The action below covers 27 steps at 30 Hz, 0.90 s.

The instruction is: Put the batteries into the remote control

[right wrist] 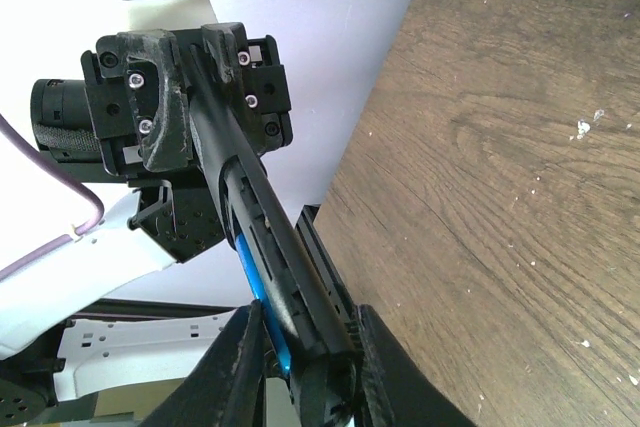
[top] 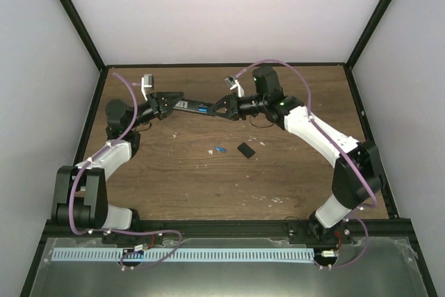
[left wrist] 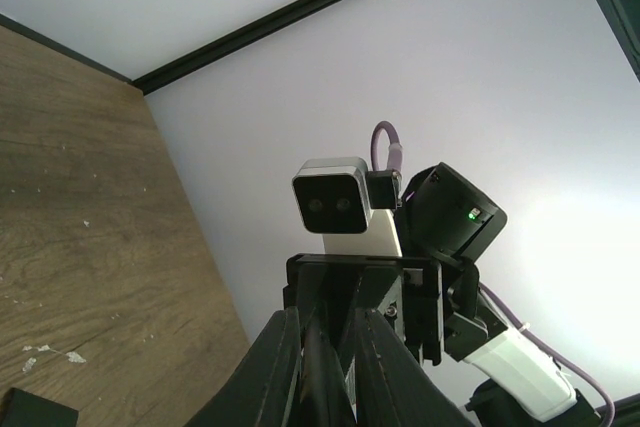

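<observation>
Remote control (right wrist: 262, 222): held above counter (top: 174, 172); blue battery (right wrist: 246, 265) seated in bay.
Left gripper (right wrist: 200, 57): jaws clenched on remote control.
Right gripper (right wrist: 305, 352): jaws set around other end; grip cannot be told.

Left arm (top: 115, 154) and right arm (top: 306, 119) — white shells, black joints, lilac cables (left wrist: 384, 147), silver screws (right wrist: 132, 78).

Left gripper (left wrist: 328, 362): black jaws closed on the slim black rectangular remote control (left wrist: 322, 342), which is seen edge-on and points up-frame. Just beyond its far end is a black bolted wrist block (left wrist: 400, 297) carrying a pale grey two-lens camera box (left wrist: 335, 202). A purple cable (left wrist: 385, 142) loops above. The black rounded joint housing (left wrist: 455, 217) shows a green light. Brown scuffed wooden surface (left wrist: 90, 227) at left. A short black flat piece (left wrist: 35, 409) lies on it in the bottom-left corner, partly cut off.
</observation>
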Each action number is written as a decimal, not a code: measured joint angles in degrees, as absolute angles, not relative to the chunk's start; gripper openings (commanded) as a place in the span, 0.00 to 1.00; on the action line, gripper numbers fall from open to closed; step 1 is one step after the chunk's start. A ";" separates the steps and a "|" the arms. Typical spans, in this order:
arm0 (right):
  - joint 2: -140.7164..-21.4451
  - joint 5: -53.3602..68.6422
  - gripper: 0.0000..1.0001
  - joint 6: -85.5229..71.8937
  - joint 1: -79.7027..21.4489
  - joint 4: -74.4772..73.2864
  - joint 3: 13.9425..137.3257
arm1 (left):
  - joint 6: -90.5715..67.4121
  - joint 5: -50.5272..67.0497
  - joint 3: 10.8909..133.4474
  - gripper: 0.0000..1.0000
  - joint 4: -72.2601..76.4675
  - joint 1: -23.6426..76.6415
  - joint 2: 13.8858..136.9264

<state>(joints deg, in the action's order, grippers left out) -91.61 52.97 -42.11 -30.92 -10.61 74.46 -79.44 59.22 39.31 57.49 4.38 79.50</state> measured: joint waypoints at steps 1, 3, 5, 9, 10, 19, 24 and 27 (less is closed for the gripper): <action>-91.61 53.01 0.14 -42.11 -30.92 -10.57 74.39 | -79.46 59.22 39.31 0.00 57.49 4.38 79.50; -91.61 53.15 0.12 -42.11 -30.92 -10.37 74.30 | -79.48 59.22 39.31 0.00 57.56 4.38 79.50; -91.61 53.65 0.10 -42.13 -30.87 -9.93 74.19 | -79.50 59.24 39.31 0.00 57.56 4.27 79.55; -91.61 54.41 0.07 -42.11 -30.87 -9.30 74.19 | -79.64 59.24 39.31 0.00 57.65 4.10 79.66; -91.61 54.63 0.07 -42.19 -30.87 -9.15 74.19 | -79.72 59.27 39.31 0.00 57.67 4.10 79.68; -91.61 55.37 0.06 -42.13 -30.85 -8.67 74.19 | -79.99 59.20 39.31 0.00 57.82 4.08 79.70; -91.61 54.52 0.23 -41.28 -30.81 -9.08 74.19 | -79.90 59.20 39.31 0.00 57.87 4.08 79.70; -91.42 52.23 0.34 -39.27 -30.68 -12.08 74.26 | -79.26 59.18 39.31 0.00 57.63 3.88 79.72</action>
<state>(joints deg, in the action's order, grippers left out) -91.42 52.23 -39.27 -30.68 -12.08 74.26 -79.26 59.18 39.31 57.63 3.88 79.72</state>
